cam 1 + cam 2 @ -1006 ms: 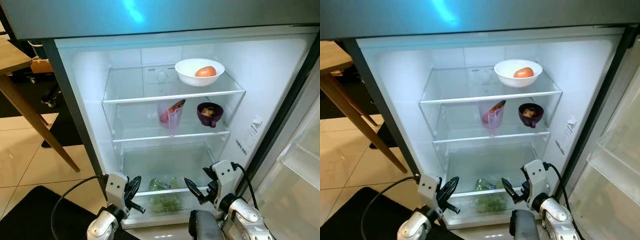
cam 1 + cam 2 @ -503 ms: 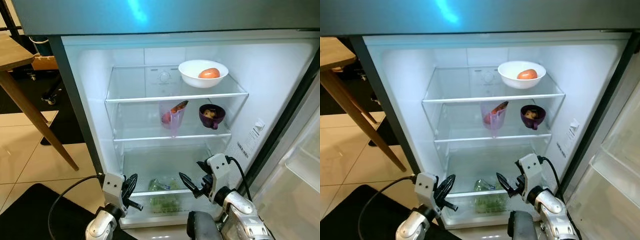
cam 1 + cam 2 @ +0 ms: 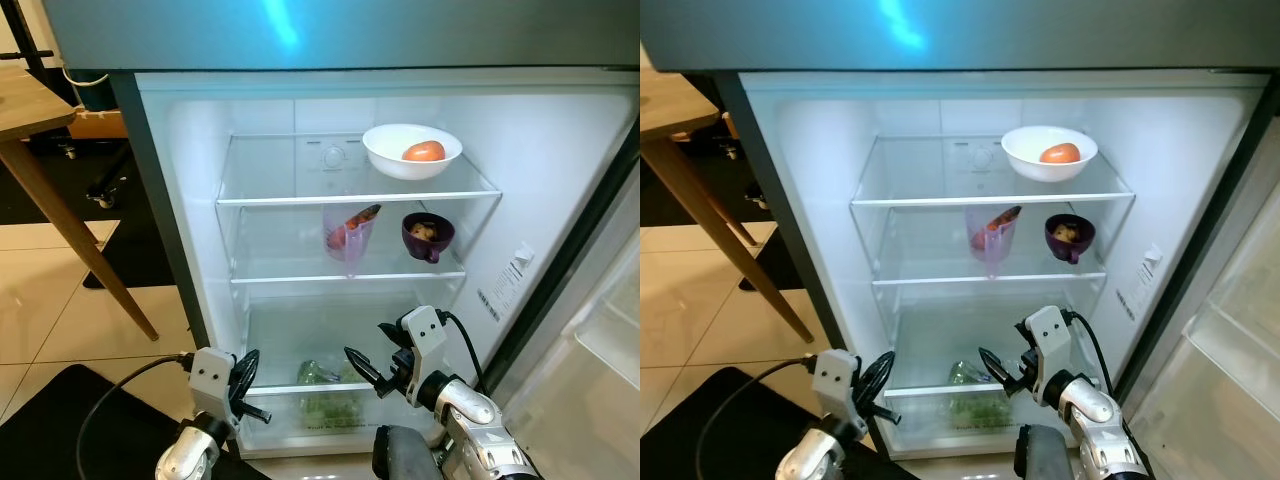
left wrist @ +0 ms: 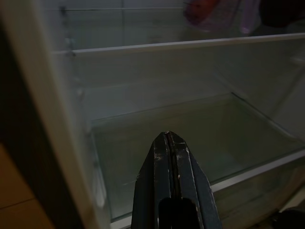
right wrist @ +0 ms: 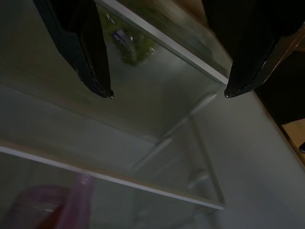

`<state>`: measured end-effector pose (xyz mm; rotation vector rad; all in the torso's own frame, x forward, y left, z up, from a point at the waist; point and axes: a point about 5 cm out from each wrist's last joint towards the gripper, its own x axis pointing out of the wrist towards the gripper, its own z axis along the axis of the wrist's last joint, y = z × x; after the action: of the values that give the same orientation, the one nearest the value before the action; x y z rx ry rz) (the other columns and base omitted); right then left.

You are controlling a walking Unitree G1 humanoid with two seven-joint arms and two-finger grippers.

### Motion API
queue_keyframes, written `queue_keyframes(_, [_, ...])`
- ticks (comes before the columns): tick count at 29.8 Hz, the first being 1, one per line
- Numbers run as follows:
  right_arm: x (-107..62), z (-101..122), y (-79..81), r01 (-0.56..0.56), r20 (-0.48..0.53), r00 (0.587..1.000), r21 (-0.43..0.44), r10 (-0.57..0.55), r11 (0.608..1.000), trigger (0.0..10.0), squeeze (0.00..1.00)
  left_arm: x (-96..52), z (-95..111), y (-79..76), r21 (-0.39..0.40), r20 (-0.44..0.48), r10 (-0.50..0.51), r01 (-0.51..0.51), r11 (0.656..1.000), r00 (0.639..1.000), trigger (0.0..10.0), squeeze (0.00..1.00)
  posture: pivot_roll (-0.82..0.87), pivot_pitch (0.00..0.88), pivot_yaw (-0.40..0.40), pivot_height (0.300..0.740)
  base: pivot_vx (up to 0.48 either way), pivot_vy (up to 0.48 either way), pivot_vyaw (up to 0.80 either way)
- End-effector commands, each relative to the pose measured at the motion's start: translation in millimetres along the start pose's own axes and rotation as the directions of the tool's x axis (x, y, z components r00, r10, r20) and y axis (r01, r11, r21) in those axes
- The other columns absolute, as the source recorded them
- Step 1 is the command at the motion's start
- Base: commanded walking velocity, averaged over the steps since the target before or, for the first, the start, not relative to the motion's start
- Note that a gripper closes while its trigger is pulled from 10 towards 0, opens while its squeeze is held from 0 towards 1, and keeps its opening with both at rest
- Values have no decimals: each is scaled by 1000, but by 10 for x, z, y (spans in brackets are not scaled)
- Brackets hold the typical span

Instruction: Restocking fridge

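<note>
Left eye view: wooden table (image 3: pixel 30 100) beside fridge (image 3: pixel 200 250), possibly greens (image 3: pixel 325 395) below.

Inside the fridge (image 3: pixel 560 190) the walls look like smooth white plastic, softly glossy under the light. The shelves (image 3: pixel 300 185) are clear glass with pale plastic edging. On the top shelf a bowl (image 3: pixel 410 150) shines white and glazed, like ceramic or hard plastic. One shelf down, a cup (image 3: pixel 427 236) is glossy dark purple, and beside it a jug (image 3: pixel 348 238) is clear tinted plastic. Left of the fridge, a table leg (image 3: pixel 70 225) shows matt brown wood, and the floor tiles (image 3: pixel 60 320) gleam, polished cream.
</note>
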<state>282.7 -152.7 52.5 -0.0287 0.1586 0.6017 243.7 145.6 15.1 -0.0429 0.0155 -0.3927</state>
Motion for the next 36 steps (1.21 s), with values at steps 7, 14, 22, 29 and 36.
queue_keyframes(7, [19, -1, 18, -16, 5, 1000, 3, 16, 1000, 10000, 0, -43, 19, 72, 26, 0, 8, -8, 1000, 1000, 10000, 0, -8, 4, -22, 604, 0, 0, 0])
queue_keyframes(14, [5, -14, -8, 20, 9, 1000, 20, -21, 1000, 10000, 0, -5, 19, 47, 24, -7, -7, 7, 1000, 1000, 10000, 0, -20, 2, -16, 624, 0, 0, 0])
queue_keyframes(22, [-2, -18, -16, 25, 10, 1000, 18, -26, 1000, 10000, 0, 12, -8, -5, 28, -28, -37, 38, 999, 999, 10000, 0, -23, 0, -15, 624, 0, 0, 0])
queue_keyframes(29, [-6, -9, -26, 28, 16, 999, 19, -28, 999, 10000, 0, 9, -34, -50, 24, -40, -63, 64, 998, 997, 10000, 0, -25, 0, -16, 624, 0, 0, 0])
queue_keyframes(36, [-11, 1, -36, 34, 22, 999, 20, -34, 999, 10000, 0, 12, -41, -121, 34, -43, -107, 109, 993, 993, 10000, 0, -26, 0, -12, 624, 0, 0, 0])
